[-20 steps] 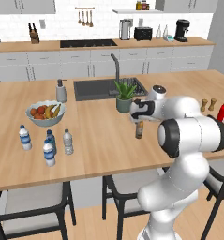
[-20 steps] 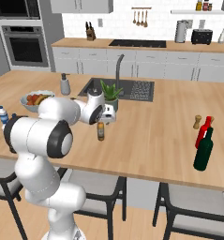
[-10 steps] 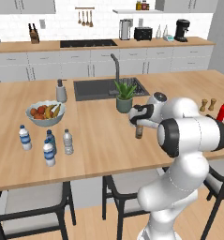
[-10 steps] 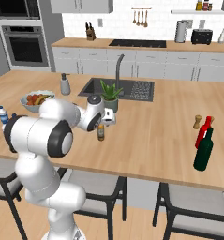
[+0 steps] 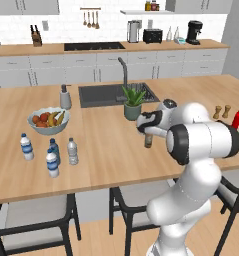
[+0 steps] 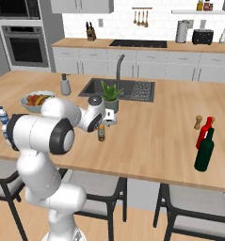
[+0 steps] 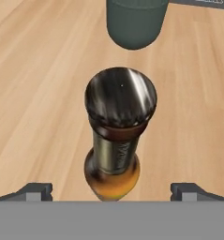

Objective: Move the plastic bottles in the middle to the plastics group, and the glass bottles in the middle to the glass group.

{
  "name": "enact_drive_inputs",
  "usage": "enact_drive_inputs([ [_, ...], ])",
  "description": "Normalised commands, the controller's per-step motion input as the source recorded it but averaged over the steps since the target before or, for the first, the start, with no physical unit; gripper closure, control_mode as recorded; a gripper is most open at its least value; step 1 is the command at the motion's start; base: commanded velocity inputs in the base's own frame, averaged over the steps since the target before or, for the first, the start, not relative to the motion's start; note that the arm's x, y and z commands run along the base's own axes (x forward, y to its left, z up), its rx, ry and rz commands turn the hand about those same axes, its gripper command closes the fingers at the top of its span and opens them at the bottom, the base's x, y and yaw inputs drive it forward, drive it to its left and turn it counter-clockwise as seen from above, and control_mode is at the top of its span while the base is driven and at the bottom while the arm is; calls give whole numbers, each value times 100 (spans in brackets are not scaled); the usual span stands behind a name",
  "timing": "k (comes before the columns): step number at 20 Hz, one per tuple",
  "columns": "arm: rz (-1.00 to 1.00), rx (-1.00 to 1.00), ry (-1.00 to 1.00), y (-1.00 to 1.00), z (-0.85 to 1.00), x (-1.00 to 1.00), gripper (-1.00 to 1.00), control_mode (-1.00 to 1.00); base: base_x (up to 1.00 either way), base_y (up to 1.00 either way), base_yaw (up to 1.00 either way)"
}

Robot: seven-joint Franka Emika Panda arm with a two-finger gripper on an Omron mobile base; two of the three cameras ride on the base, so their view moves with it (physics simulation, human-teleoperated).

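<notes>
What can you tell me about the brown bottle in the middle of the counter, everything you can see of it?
The brown bottle is slim amber glass with a dark shiny cap and narrow dark neck. It stands upright on the wooden counter, just in front of the potted plant near the sink. The open gripper hangs right above it, one fingertip on either side, neither touching. Only the counter touches it.

4 water btls (image 5: 53,155), 1 amber btl (image 5: 148,140), 2 shakers (image 5: 222,111), 1 fruit bowl (image 5: 49,121)

Bright, even rendered light, almost no shadows under objects, white sheen on amber bottle's cap (image 7: 120,96), slightly coarse low-resolution edges
</notes>
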Motion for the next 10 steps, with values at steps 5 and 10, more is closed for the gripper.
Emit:
enact_drive_inputs([
  [5, 0, 0, 0, 0, -7, 13, -100, -100, 0, 0, 0],
  [10, 0, 0, 0, 0, -11, 3, -100, -100, 0, 0, 0],
])
